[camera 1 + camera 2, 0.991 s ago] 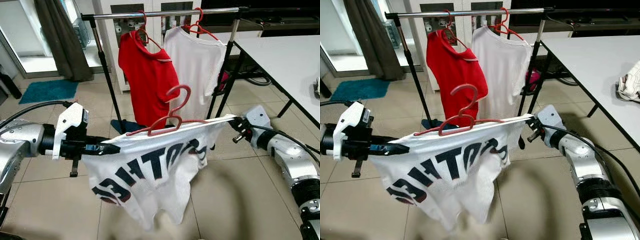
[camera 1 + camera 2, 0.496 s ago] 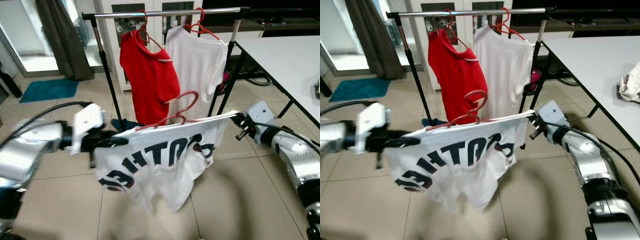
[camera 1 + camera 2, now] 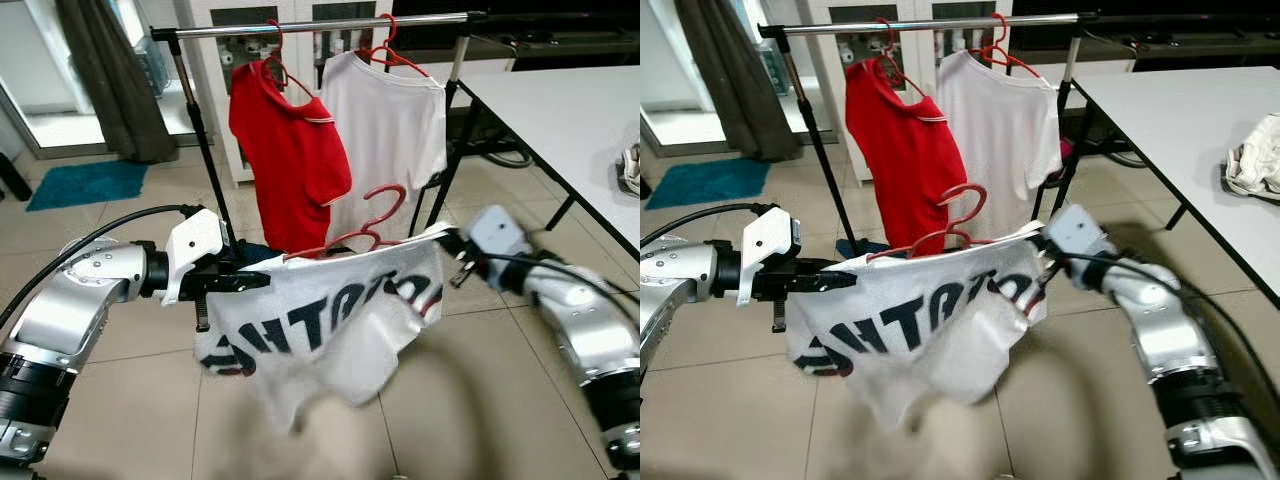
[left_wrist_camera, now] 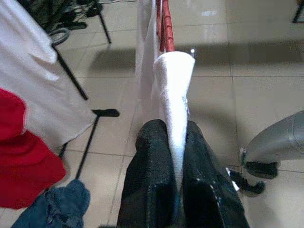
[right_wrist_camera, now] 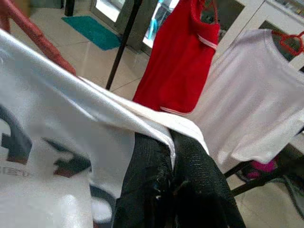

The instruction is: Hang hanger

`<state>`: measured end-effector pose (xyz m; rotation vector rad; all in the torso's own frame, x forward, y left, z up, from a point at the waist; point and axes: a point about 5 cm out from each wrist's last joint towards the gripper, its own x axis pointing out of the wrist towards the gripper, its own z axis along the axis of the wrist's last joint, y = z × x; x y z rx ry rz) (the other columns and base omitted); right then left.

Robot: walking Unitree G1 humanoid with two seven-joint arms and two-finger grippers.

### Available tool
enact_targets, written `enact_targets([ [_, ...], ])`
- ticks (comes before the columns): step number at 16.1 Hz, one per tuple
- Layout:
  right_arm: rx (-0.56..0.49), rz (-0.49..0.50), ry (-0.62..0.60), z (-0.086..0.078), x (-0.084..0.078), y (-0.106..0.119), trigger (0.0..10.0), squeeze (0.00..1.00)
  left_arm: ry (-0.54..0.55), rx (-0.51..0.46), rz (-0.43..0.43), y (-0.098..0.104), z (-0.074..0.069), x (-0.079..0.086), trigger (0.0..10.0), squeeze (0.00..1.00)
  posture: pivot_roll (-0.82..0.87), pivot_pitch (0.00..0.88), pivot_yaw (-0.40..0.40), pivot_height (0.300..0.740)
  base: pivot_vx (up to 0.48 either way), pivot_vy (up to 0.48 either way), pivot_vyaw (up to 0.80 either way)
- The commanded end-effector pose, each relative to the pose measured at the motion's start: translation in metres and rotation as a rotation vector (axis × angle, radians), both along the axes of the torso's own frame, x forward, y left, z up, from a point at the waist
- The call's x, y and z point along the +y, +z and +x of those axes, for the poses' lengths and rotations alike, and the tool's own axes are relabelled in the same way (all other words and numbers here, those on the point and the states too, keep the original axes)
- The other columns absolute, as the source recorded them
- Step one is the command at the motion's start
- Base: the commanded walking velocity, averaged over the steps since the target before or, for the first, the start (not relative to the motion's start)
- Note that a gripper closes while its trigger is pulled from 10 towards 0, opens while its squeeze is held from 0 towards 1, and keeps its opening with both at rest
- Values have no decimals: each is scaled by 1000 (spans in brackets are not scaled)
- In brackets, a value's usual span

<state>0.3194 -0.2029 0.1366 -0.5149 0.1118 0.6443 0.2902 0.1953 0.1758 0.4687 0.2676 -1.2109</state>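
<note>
Both grippers, left and right, stay clamped on the shoulders of a white T-shirt on a red hanger, now carried nearer the rail but still well below it. Its black lettering shows reversed and unreadable.
</note>
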Motion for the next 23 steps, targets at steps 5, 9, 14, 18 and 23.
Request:
enact_targets([
  [5,2,109,69,-8,28,9,10000,1000,-8,-22,-15,-1,-2,-4,0,0,-165,0,45,740,0,0,0],
  [9,20,123,117,-18,38,9,10000,1000,17,-46,-36,2,3,-1,0,0,-174,0,46,740,0,0,0],
  [14,28,103,186,-29,41,15,10000,1000,60,-76,-16,4,8,10,0,0,-182,0,44,740,0,0,0],
  [18,26,113,230,-33,47,20,10000,1000,54,-84,-23,3,8,8,0,0,-184,0,46,740,0,0,0],
  [23,148,-82,396,-51,38,18,10000,1000,62,-111,9,1,13,11,0,0,-191,0,38,740,0,0,0],
])
